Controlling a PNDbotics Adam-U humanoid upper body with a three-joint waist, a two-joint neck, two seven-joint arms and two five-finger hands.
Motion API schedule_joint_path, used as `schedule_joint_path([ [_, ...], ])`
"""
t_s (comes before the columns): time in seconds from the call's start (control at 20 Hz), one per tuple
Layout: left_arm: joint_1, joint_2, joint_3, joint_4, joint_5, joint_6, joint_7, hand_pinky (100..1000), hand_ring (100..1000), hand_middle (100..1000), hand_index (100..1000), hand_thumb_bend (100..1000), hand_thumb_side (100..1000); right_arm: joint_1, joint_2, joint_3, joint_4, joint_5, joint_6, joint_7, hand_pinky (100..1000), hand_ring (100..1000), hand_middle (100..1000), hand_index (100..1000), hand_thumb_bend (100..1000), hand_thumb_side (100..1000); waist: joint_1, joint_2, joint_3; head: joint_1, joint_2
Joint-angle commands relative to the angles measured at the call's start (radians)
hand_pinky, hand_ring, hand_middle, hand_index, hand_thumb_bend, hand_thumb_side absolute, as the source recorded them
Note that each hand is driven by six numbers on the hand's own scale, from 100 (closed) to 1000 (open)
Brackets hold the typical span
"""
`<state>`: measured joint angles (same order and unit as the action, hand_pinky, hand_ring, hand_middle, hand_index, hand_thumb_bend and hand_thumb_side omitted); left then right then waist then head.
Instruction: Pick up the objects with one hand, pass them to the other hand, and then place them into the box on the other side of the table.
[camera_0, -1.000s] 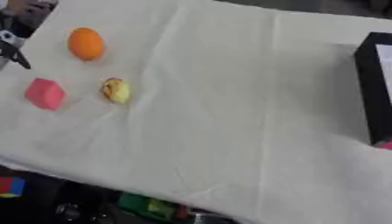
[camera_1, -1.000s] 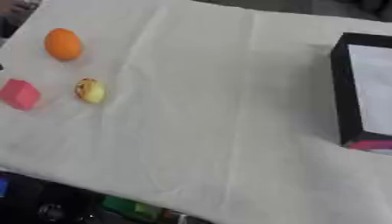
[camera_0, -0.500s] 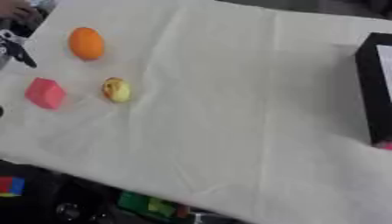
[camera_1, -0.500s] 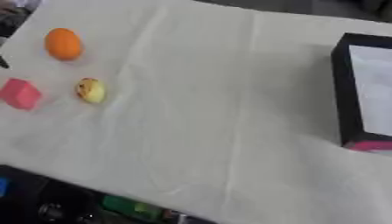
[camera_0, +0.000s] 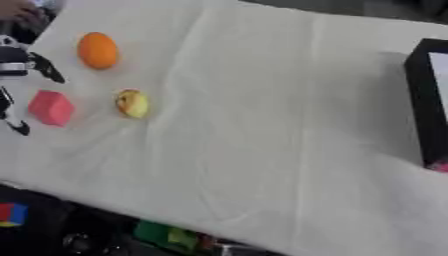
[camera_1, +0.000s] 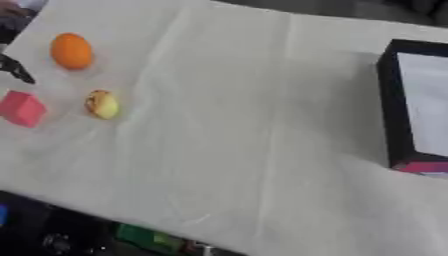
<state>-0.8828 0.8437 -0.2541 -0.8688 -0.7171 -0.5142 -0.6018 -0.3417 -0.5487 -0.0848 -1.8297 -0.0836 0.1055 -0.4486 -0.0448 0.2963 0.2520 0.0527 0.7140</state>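
Observation:
On the white cloth at the left lie an orange, a small yellow and red fruit and a pink block. My left hand comes in at the left edge, open. One dark finger points between the orange and the pink block and another reaches down just left of the pink block, and neither touches anything. A black box with a white inside stands at the right edge of the table. Something pink shows at its near corner. My right hand is out of sight.
The cloth is wrinkled across the middle of the table. Past the near edge lies a dark floor with a green thing and a red and blue thing.
My left hand has come further in from the left edge, and a lower finger now shows beside the pink block. The objects and the box have not moved.

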Motion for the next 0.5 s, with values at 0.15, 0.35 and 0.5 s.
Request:
schedule_joint_path([
  [0.15,-0.029,0.014,0.012,0.019,-0.067,-0.064,-0.026,932,846,767,840,823,100,-0.002,-0.014,-0.005,-0.007,-0.004,-0.003,0.003,870,780,783,894,111,292,0.006,-0.024,-0.002,0.006,-0.004],
  [0.35,-0.035,-0.001,0.02,0.032,-0.106,-0.06,0.015,931,846,767,844,809,100,0.0,-0.011,-0.003,-0.003,-0.005,-0.002,0.004,871,781,783,895,111,296,0.003,-0.022,-0.003,0.013,-0.004],
  [0.5,-0.04,-0.013,0.022,0.048,-0.142,-0.057,0.052,929,846,765,842,792,100,0.0,-0.008,-0.002,-0.002,-0.006,-0.002,0.005,871,782,783,895,100,301,0.001,-0.021,-0.004,0.016,-0.007],
])
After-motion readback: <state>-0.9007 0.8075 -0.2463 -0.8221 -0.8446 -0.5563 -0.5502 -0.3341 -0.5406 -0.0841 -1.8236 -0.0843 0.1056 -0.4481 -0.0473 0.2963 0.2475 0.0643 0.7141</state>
